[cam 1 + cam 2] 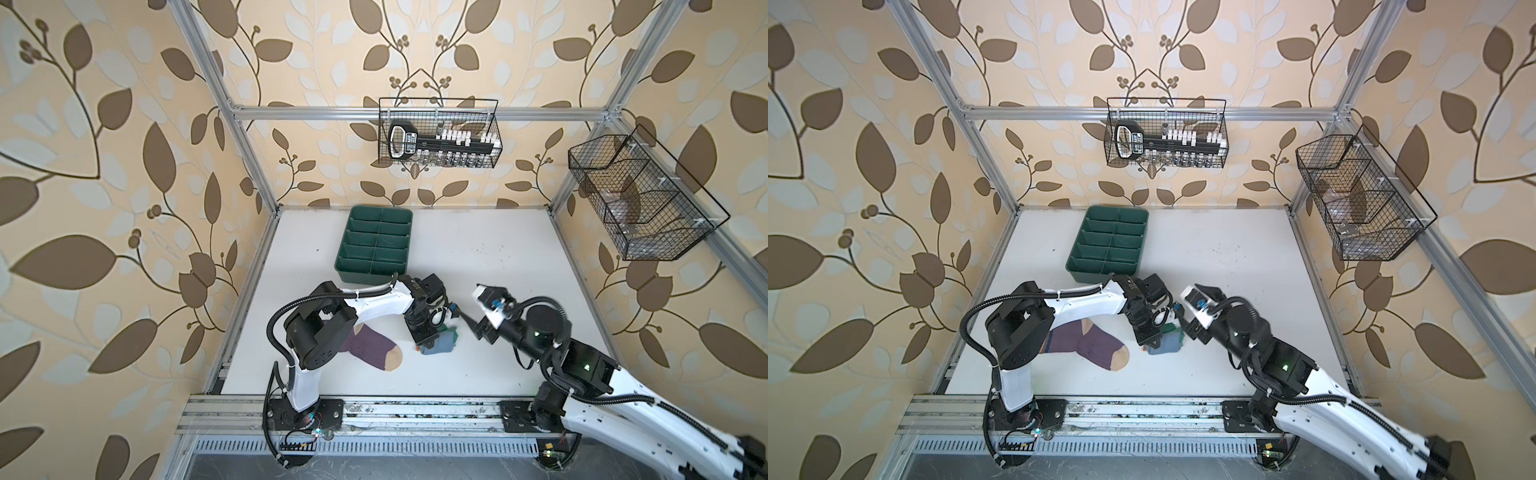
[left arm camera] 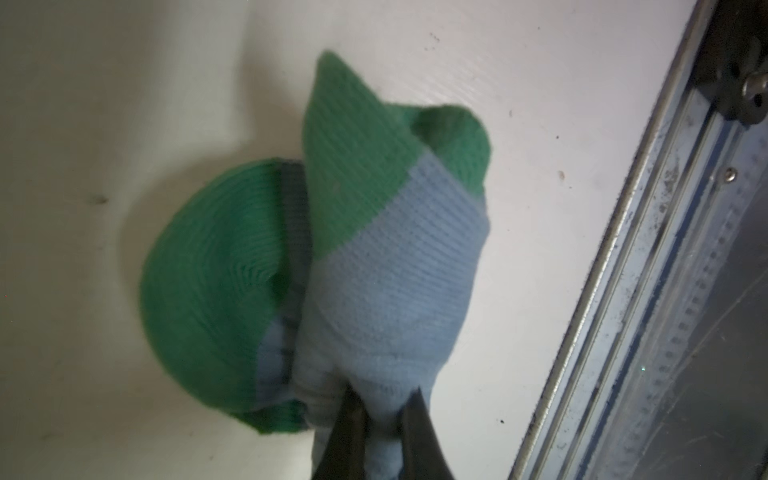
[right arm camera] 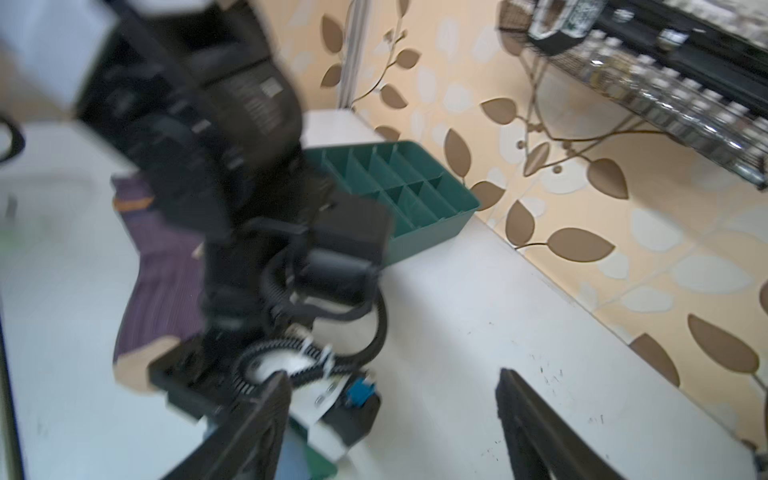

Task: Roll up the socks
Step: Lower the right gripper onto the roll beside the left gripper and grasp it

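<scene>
- A white table stands in an aluminium frame, with leaf-patterned wallpaper on the walls around it.
- The grey-blue sock sits bunched in the near half of the table, about midway across. In both top views it is a small folded heap.
- The left wrist view shows its ribbed blue fabric folded over on itself, one green patch on top and a rounded green part flat on the table beside it.
- The left gripper points down onto the sock. Its fingers are narrow and pinch a fold of the blue fabric.
- The purple sock lies flat just left of the grey-blue one, with a small gap between them. Its tan toe points near and right, and its cuff end is hidden under the left arm.
- The right gripper hangs just right of the heap with its jaws wide apart and nothing between them. In a top view its fingers reach towards the left gripper's wrist.
- A green divided tray sits at the far side of the table, left of centre.
- A wire basket holding small bottles hangs on the far wall.
- A second wire basket hangs on the right wall.
</scene>
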You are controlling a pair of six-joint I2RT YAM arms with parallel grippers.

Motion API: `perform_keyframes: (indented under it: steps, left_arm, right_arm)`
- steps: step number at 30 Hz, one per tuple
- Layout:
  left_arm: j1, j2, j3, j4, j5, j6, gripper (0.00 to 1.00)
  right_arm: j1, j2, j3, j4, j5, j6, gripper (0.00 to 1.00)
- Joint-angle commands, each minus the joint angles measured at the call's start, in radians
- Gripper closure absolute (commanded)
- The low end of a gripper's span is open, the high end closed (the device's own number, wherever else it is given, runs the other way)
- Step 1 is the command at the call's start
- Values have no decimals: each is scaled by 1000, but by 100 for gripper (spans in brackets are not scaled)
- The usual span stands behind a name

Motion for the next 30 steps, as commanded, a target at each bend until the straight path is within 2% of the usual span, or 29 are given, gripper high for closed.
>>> perform_keyframes:
  steps: [1, 3, 7, 10, 12, 14, 16, 23, 25, 27, 30]
  left_arm:
    - [28, 46, -10, -84, -64, -35, 100]
    - [33, 56, -2, -90, -57, -39, 100]
    - [52, 106, 46, -133, -30, -51, 100]
    - [63, 123, 56, -147, -25, -58, 100]
    - [65, 124, 53, -147, -25, -59, 100]
    - [66, 120, 52, -146, -23, -59, 100]
    - [66, 119, 54, -149, -20, -57, 100]
    - [66, 136, 57, -147, 9, -55, 100]
    - [66, 137, 58, -146, 13, -56, 100]
    - [66, 131, 57, -147, 12, -56, 100]
    - [66, 116, 71, -156, 17, -58, 99]
  right_arm:
    - [229, 56, -26, -263, 377, -269, 19]
    - [323, 104, -61, -277, 417, -299, 17]
    - [343, 216, -92, -82, 369, -339, 16]
    - [301, 329, -141, 165, 313, -415, 17]
    - [249, 426, -145, 266, 262, -421, 21]
    - [216, 533, -117, 303, 220, -420, 25]
    - [196, 615, -110, 350, 200, -433, 26]
    - [93, 815, -112, 439, 135, -437, 29]
    - [76, 865, -89, 407, 134, -427, 41]
    - [67, 901, -68, 354, 121, -411, 59]
    - [70, 920, -24, 189, 41, -362, 81]
